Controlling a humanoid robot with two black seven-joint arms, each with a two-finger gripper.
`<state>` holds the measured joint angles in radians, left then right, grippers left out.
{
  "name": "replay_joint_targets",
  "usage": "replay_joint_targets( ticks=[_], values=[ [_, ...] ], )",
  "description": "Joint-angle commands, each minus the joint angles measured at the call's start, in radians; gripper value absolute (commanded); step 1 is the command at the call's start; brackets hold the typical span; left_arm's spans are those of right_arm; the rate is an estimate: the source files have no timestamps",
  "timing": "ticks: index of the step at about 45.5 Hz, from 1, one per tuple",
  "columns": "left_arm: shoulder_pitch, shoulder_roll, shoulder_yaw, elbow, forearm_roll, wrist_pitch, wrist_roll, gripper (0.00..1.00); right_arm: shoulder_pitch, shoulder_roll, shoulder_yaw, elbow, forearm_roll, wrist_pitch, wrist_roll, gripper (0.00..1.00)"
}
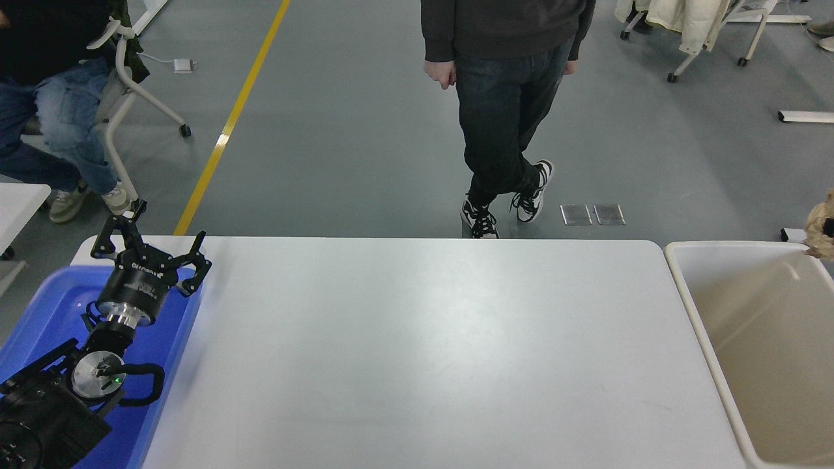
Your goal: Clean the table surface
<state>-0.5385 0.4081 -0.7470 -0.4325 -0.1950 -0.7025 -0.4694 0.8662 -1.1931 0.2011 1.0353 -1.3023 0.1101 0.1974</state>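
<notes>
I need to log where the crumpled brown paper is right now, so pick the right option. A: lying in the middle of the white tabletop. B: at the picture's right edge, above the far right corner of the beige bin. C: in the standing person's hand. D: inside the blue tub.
B: the crumpled brown paper shows only partly at the right edge, just above the beige bin rim, off the table surface.

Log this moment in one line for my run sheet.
table: bare | left end effector: open, parked over blue tub | brown paper wad: right edge, above beige bin
</notes>
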Motion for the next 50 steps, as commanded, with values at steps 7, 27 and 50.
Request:
replay_joint_targets(
  ticks=[7,27,50],
  values=[
    [0.000,0.000,0.000,0.000,0.000,0.000,0.000,1.00,-0.177,0.233,0.014,-0.423,0.222,-0.073,0.085,0.00],
    [0.000,0.000,0.000,0.000,0.000,0.000,0.000,1.00,-0.312,0.490,0.014,-0.727,0.483,-0.125,0.140,0.00],
    [0.000,0.000,0.000,0.000,0.000,0.000,0.000,1.00,-0.320,0.658,0.014,-0.905,0.638,-0.187,0.146,0.00]
  ],
)
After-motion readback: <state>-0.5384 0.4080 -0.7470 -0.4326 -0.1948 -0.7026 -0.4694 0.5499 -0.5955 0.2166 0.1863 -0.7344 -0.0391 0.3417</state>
